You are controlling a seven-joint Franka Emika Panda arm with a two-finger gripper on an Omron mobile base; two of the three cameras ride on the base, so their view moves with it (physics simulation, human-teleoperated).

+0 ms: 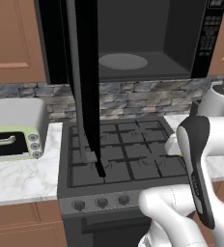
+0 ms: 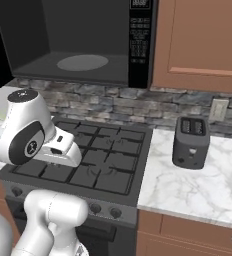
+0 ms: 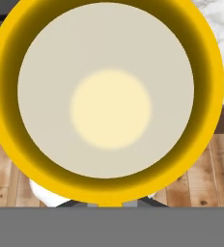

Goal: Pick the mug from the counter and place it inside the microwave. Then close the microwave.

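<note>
Above the stovetop (image 1: 123,154), the microwave (image 1: 147,38) door (image 1: 87,87) stands wide open.

White glossy arm (image 2: 33,131), rounded segments, dark grey joint covers, black cap

- A dark grey toaster (image 2: 191,142) is seen right of the stove (image 1: 119,149).
- A pale green toaster oven (image 1: 12,144) is seen left of the stove.
- A stone wall (image 2: 138,106) is seen behind.

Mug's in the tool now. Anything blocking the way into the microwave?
Nothing visible. The microwave cavity is open, its turntable bare, and its door swung out to the left. The mug sits close under the hand camera.
</note>
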